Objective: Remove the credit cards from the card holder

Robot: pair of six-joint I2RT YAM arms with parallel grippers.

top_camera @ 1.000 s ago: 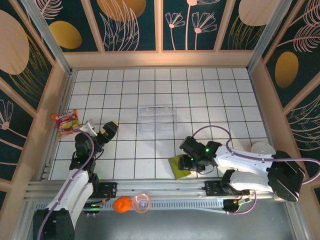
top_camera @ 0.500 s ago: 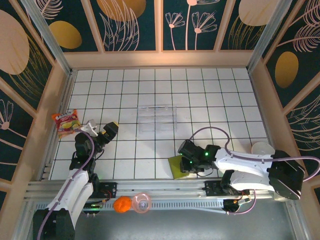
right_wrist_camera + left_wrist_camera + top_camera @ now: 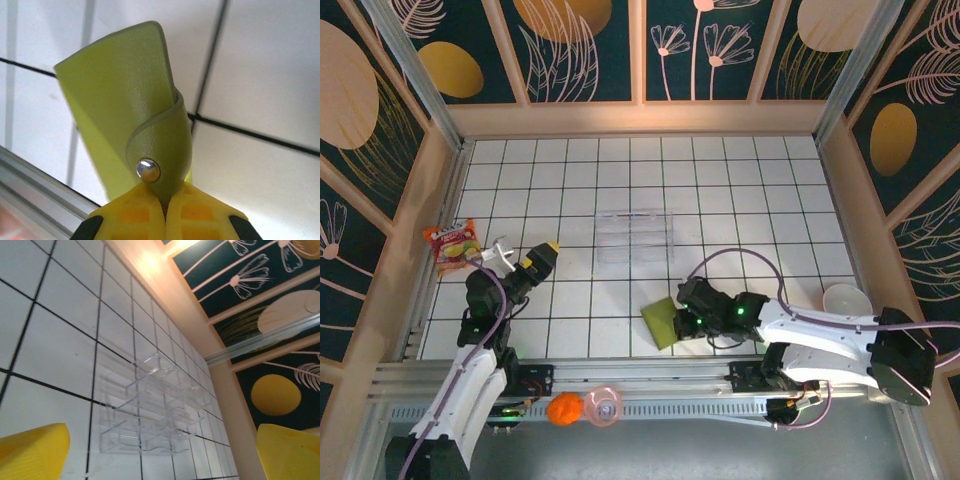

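Dragged leftward since a second ago, the small olive-green leather card holder (image 3: 660, 322) is held nearside of the clear plastic tray (image 3: 634, 236), the right gripper (image 3: 682, 324) clenched on its snap tab (image 3: 160, 165), so unfastening probably follows.

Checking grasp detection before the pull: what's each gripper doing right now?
Left gripper: open, holding nothing.
Right gripper: closed on the green wallet, at its snap tab.
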